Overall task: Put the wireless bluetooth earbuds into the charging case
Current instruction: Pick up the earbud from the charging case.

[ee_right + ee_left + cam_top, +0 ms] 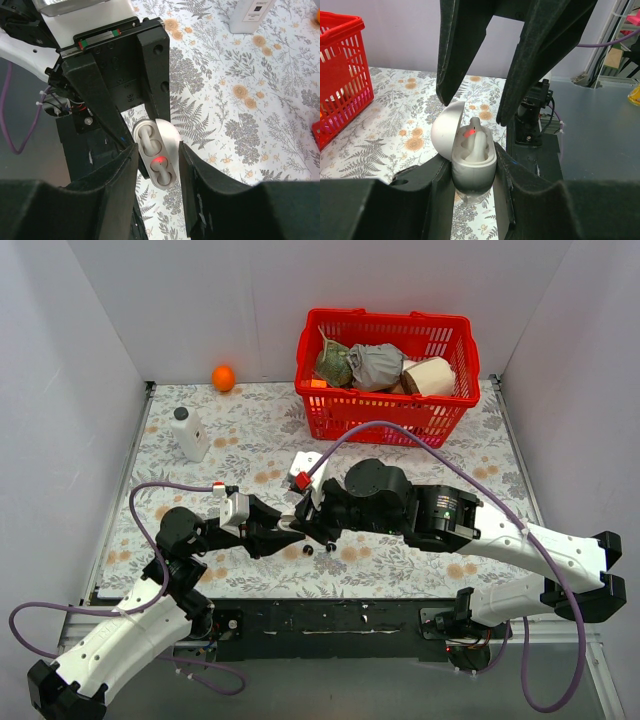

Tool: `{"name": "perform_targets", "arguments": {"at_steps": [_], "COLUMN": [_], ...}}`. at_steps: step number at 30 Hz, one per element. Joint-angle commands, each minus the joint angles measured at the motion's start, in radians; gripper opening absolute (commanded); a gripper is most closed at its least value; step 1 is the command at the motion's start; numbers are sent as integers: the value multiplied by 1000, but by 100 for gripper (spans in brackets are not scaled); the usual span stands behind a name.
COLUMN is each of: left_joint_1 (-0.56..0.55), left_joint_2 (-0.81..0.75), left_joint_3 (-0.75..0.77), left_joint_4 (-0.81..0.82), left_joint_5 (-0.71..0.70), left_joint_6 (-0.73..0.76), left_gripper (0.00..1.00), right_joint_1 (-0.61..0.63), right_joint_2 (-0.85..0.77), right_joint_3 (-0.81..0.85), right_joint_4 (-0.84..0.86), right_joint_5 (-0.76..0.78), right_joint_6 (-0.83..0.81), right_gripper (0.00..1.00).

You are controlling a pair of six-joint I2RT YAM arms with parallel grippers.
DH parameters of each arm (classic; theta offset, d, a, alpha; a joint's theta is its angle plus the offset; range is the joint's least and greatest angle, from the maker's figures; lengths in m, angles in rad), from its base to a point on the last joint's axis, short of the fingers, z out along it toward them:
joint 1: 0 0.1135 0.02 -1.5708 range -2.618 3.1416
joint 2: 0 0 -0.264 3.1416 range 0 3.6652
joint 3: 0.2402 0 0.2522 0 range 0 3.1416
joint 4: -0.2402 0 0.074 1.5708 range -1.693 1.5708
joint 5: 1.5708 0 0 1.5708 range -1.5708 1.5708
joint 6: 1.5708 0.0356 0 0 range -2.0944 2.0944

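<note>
Two pincers meet close to the near edge of the table [250,576], a little left of its middle. The left pincer [289,533] is clamped on the white charging case [472,167], holding it raised with the lid [447,132] swung open, showing the earbuds in its wells. The right pincer [158,149] is partly open, straddling the case, and seems empty. Tiny black beads lie on the table just below.
</note>
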State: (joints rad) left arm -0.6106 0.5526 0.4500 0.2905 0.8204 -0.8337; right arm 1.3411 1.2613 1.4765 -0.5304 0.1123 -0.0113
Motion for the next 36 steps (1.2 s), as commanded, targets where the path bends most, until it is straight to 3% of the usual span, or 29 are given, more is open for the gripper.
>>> {"name": "perform_targets", "arguments": {"at_steps": [1,30,33,36], "left_joint_1": [-2,-2,0,0], "left_joint_2": [-8,-8,-10,-11], "left_joint_3": [38,42,41,41], "left_joint_4": [7,10,10,10], "left_joint_5": [0,8,6,8], "left_joint_6": [1,-2,-2,-2], "left_gripper": [0,0,0,0], "right_joint_1": [0,0,1,0], "right_joint_2": [10,58,58,55], "right_joint_3": [19,1,-4,-7], "right_joint_4": [23,-3,-3,-5], "right_joint_5": [36,102,105,109], "right_joint_6": [-1,-21,-24,-27], "right_gripper": [45,48,43,31]}}
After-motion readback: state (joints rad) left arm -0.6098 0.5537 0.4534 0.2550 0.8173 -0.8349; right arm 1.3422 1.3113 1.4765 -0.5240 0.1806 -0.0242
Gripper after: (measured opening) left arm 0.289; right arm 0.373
